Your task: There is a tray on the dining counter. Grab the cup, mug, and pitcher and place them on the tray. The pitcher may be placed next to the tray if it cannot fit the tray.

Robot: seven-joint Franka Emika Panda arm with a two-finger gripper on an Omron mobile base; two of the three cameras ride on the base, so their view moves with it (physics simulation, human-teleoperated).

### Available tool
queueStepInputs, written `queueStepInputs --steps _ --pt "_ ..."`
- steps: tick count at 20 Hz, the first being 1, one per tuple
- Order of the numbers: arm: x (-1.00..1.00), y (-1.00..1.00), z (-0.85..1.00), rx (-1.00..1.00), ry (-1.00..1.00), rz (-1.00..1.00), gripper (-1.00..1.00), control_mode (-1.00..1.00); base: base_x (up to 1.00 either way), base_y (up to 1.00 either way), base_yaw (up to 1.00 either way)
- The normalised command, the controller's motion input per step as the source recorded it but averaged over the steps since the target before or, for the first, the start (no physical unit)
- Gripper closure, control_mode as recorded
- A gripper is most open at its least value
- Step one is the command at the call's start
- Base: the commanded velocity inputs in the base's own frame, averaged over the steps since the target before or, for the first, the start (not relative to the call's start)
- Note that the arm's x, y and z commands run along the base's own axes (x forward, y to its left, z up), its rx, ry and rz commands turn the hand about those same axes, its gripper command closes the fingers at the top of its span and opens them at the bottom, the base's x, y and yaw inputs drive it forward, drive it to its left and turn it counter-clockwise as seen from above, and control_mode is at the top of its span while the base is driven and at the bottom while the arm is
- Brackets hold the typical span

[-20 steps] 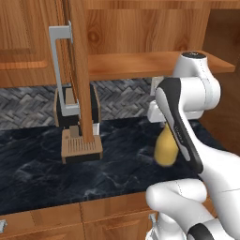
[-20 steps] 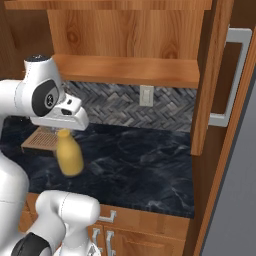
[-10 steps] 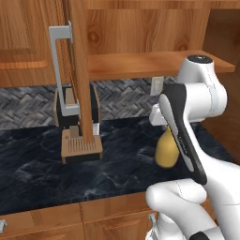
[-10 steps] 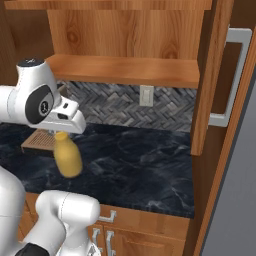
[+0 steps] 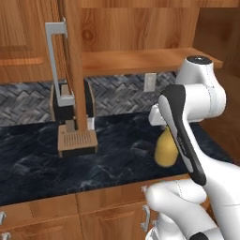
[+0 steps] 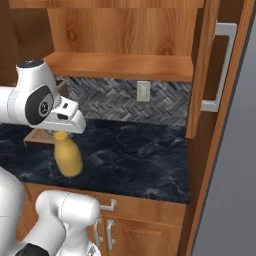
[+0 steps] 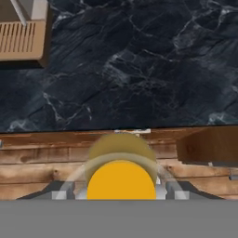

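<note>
- While the mustard-yellow bottle-shaped pitcher (image 6: 68,159) hangs by its narrow neck under the white arm's hand (image 6: 62,134), its rounded body looks clear of the black white-veined marble counter (image 6: 140,160) below, at about 8 o'clock in the right base view.
- The hand is clenched around the pitcher: the hand view looks straight down on the pitcher's round yellow top (image 7: 122,179) between the two fingers, at 6 o'clock.
- In the left base view the pitcher (image 5: 165,149) shows at about 4 o'clock, partly behind the arm's dark-sided link.
- This counter is backed by grey herringbone tiles (image 5: 117,96); a slatted wooden block (image 5: 77,142) sits on it at 9 o'clock in the left base view, below a long grey handle (image 5: 57,65) on a wooden cabinet door.
- Judging progress: the pitcher has been picked up but not delivered, since no blue tray appears here.
- Cup and mug are also absent from these pictures, so their status cannot be told.
- Left, by my reading: carry the pitcher to the dining counter and set it on or beside the tray.
</note>
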Motion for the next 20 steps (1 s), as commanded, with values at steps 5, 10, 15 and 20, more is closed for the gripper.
queueStepInputs --steps 5,10,15,20 --pt "0.0 0.0 0.0 0.0 0.0 0.0 1.0 1.0 -0.74 -0.31 -0.21" --pt "0.0 0.0 0.0 0.0 0.0 0.0 1.0 1.0 -0.75 -0.27 -0.31" --pt "0.0 0.0 0.0 0.0 0.0 0.0 1.0 1.0 -0.7 -0.19 -0.41" --pt "0.0 0.0 0.0 0.0 0.0 0.0 1.0 1.0 -0.53 -0.19 -0.53"
